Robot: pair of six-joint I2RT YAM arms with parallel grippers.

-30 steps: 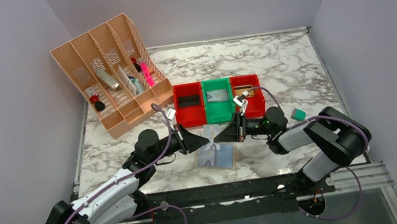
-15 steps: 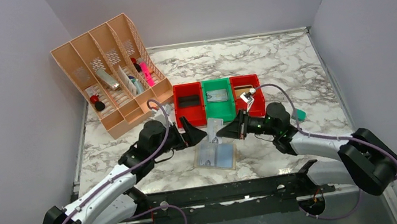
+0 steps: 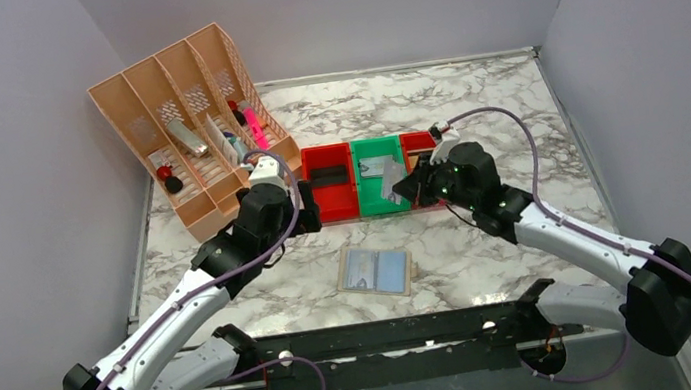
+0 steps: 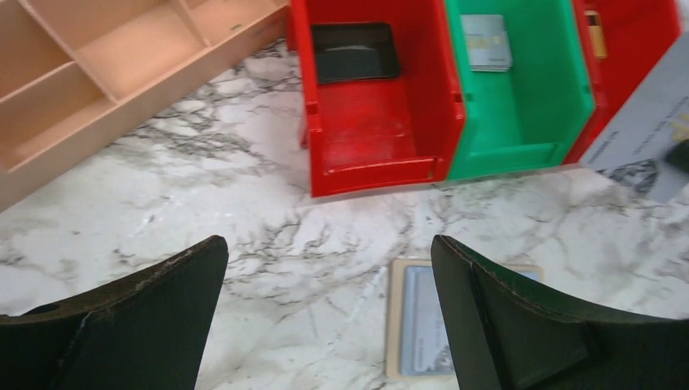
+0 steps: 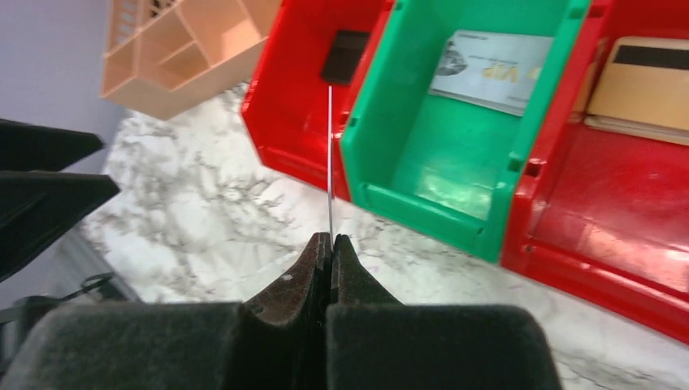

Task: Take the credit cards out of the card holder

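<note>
The card holder (image 3: 376, 272) is lying open and flat on the marble tabletop (image 3: 491, 105), near the front edge and between the two arms. Its pale blue-grey inside panels are facing up, and its long axis is running left to right with the right end sitting slightly nearer the arm bases. Nothing is touching it. The right pincer (image 5: 331, 240) is clenching a thin grey card (image 3: 390, 181), holding it over the near part of the green bin (image 5: 422, 146); from the right wrist the card is showing edge-on as a thin line. The left pincer (image 4: 327, 244) is hanging released, jaws wide apart, above the tabletop just in front of the left red bin (image 4: 370, 130), gripping nothing. Three bins are sitting side by side behind the holder. The left red one is holding a black card (image 4: 355, 51) at its far end, the green one a grey card (image 4: 487, 53), and the right red bin (image 5: 601, 227) a tan card with a dark stripe (image 5: 650, 73). A peach divider rack (image 3: 191, 124) is standing far left, holding assorted small items.
</note>
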